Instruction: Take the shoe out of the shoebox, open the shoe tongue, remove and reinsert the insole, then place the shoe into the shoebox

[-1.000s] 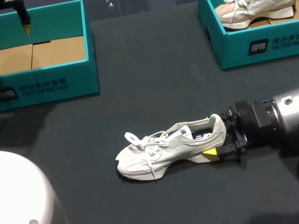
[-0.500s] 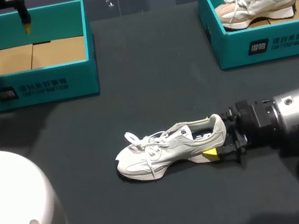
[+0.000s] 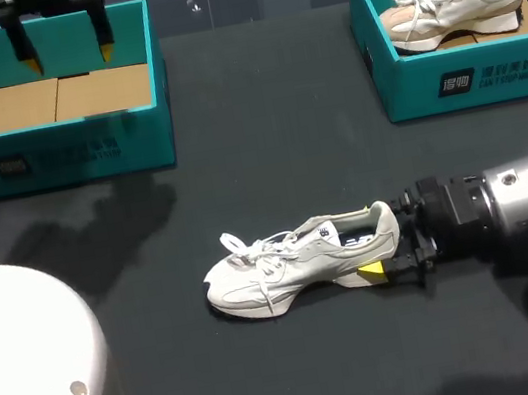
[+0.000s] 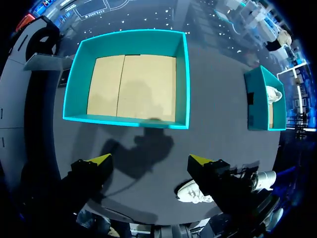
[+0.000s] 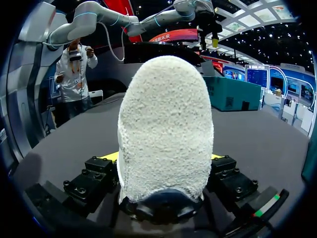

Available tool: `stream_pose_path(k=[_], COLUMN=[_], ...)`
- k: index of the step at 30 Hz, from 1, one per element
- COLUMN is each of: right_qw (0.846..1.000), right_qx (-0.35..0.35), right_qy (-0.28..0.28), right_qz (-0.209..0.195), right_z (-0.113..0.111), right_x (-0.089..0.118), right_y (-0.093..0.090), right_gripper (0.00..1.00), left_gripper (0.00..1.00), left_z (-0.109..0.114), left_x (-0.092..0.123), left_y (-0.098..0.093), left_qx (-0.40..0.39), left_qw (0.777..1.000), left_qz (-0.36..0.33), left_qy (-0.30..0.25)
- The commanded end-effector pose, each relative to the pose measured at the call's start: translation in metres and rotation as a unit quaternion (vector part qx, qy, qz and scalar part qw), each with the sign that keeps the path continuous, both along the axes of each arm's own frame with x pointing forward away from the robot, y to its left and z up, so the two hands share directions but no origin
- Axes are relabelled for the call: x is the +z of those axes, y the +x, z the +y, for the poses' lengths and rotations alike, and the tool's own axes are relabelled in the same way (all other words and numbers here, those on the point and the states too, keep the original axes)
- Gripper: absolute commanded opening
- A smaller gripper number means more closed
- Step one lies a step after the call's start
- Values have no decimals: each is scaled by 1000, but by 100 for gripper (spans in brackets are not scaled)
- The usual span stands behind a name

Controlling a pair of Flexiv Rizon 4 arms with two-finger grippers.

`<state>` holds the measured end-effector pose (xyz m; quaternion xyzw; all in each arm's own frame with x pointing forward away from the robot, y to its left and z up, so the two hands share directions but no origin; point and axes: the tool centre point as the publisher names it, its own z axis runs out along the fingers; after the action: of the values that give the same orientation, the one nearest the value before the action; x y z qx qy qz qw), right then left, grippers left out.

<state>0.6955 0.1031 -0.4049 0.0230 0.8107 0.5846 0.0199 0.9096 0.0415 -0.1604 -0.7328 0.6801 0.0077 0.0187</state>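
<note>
A pale grey shoe point(image 3: 286, 270) lies on its sole mid-table, toe to the left, laces loose. My right gripper point(image 3: 374, 241) is shut on its heel; one yellow tip shows under the heel's near side. In the right wrist view the fuzzy heel point(image 5: 166, 124) fills the gap between the fingers point(image 5: 94, 181). The empty teal shoebox point(image 3: 63, 150) stands at the back left. My left gripper point(image 3: 68, 58) hangs open above its near side. From the left wrist the box point(image 4: 124, 121) lies ahead of the open gripper point(image 4: 148, 161), the shoe point(image 4: 190, 194) far off beside it.
A second teal shoebox point(image 3: 473, 81) at the back right holds a beige shoe point(image 3: 455, 5). Dark tabletop lies bare between the two boxes and around the grey shoe. My left arm's white housing point(image 3: 31, 378) fills the near left corner.
My left gripper has slid to the right above the near side of the empty box, still open. The right gripper and the shoe have stayed put.
</note>
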Motion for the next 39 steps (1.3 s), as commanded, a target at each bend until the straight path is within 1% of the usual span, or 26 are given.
stream_pose_path(k=[1, 5, 13, 17, 20, 21, 22, 38, 39], right_qw=[1000, 1000, 1000, 1000, 1000, 1000, 1000, 1000, 1000], right_qx=[0, 0, 0, 0, 0, 0, 0, 0, 0], right_qy=[-2, -2, -2, -2, -2, -2, -2, -2, -2], right_qz=[0, 0, 0, 0, 0, 0, 0, 0, 0], right_z=[1, 1, 1, 1, 1, 1, 1, 1, 1], right_x=[-1, -1, -1, -1, -1, -1, -1, -1, -1], right_y=[0, 0, 0, 0, 0, 0, 0, 0, 0], right_gripper=[0, 0, 0, 0, 0, 0, 0, 0, 0], left_gripper=[100, 100, 100, 100, 100, 100, 100, 100, 100], left_z=[-25, -45, -86, -102, -114, -117, -119, -119, -124], left_x=[-1, -3, -10, -15, -18, -18, -18, -18, -20], left_y=[-50, -74, -108, -124, -135, -136, -137, -137, -139], left_qx=[-10, -28, -56, -47, -31, -24, -7, -7, -1], left_qw=[999, 998, 998, 998, 999, 999, 999, 999, 999], left_qz=[-49, -57, -35, -41, -30, -30, -48, -48, -51], left_qy=[18, 21, 18, 20, 13, 11, 7, 7, 8])
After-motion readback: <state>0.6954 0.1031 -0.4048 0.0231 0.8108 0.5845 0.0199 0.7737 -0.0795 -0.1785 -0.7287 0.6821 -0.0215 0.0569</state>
